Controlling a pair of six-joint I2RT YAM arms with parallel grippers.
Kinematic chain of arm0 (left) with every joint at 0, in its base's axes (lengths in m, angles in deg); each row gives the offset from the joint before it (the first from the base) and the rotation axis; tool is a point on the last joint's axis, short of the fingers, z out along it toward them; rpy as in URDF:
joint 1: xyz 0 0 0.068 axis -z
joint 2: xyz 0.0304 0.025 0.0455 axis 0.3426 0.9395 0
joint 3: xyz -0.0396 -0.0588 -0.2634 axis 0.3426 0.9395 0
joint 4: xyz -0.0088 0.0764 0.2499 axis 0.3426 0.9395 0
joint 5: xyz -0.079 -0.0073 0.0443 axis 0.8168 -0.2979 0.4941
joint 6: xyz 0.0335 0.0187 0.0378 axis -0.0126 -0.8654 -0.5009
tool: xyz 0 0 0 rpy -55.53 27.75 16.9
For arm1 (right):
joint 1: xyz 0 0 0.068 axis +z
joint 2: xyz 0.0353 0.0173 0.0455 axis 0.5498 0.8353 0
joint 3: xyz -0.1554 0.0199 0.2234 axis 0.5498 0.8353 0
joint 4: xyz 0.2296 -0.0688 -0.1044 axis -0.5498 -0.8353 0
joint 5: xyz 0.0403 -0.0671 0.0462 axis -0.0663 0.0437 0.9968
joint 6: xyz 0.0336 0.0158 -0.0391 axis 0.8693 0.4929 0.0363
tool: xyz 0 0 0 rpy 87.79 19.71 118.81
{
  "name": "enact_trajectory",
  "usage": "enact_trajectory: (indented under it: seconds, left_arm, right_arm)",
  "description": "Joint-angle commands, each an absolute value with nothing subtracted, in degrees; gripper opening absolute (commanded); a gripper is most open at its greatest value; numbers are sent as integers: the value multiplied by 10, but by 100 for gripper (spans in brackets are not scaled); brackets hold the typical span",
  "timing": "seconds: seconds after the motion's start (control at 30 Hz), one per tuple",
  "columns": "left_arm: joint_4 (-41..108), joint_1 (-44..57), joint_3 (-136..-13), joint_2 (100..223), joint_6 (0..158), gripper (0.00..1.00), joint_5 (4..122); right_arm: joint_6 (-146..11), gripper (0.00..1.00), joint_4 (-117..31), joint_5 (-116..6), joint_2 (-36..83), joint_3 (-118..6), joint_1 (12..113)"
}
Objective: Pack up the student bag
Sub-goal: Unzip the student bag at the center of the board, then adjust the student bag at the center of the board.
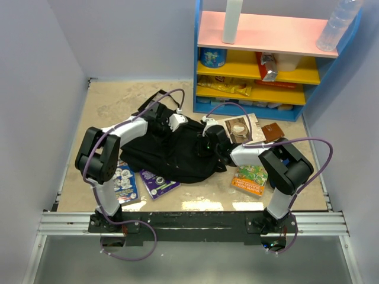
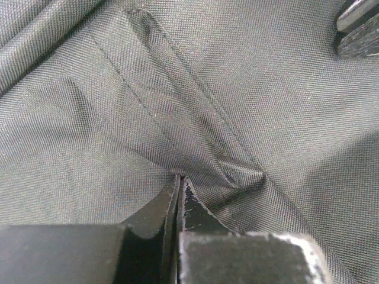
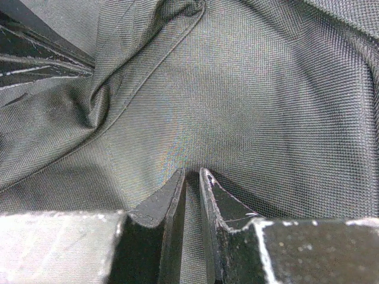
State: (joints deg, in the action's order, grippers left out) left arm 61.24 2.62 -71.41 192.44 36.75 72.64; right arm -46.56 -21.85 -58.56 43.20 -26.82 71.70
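My top camera looks down over the whole table [image 1: 118,100]; both wrist cameras stare closely at the same bag [image 1: 177,155].

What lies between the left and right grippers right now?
Only creased fabric of the student bag: each wrist view shows it running unbroken between left gripper and right gripper.

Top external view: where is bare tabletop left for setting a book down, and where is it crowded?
Free: the far-left corner behind the student bag; the near strip between the purple book and the green book. Crowded: between bag and shelf, with a photo book and brown wallet.
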Motion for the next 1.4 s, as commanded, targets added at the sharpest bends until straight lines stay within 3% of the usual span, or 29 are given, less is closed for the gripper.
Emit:
enact_trajectory:
  seconds: [0.0, 0.27, 0.4, 0.5, 0.53, 0.63, 0.67, 0.77, 0.87, 0.97, 1.13, 1.37]
  left_arm:
    - [648, 12, -746, 1962, 369, 0, 777]
    - [792, -17, -874, 1969, 356, 0, 1061]
    - [896, -25, -941, 1999, 285, 0, 1148]
    - [858, -38, -927, 1991, 332, 0, 1104]
    - [830, -58, -916, 1984, 359, 8, 1082]
    - [709, -85, -877, 1952, 439, 45, 920]
    - [673, -85, -866, 1946, 440, 46, 814]
    - [621, -82, -808, 1922, 427, 48, 695]
    - [624, -61, -773, 1927, 405, 44, 644]
    - [629, -25, -737, 1939, 392, 39, 636]
    - [608, 41, -694, 1933, 407, 39, 654]
    - [658, 44, -752, 1944, 432, 41, 797]
  right_arm:
    - [-457, 19, -227, -573, 448, -250, 720]
    - [-453, 18, -222, -572, 456, -246, 722]
    - [-456, 17, -223, -574, 458, -244, 723]
    - [-457, 17, -221, -573, 459, -241, 722]
    - [-457, 17, -221, -573, 459, -239, 723]
    - [-453, 17, -212, -576, 455, -228, 723]
    - [-452, 17, -207, -577, 455, -224, 723]
    - [-449, 17, -191, -574, 463, -220, 726]
    - [-444, 17, -183, -574, 480, -224, 728]
    - [-438, 17, -176, -575, 493, -227, 733]
    - [-431, 17, -169, -583, 489, -221, 739]
    - [-421, 17, -161, -595, 472, -198, 747]
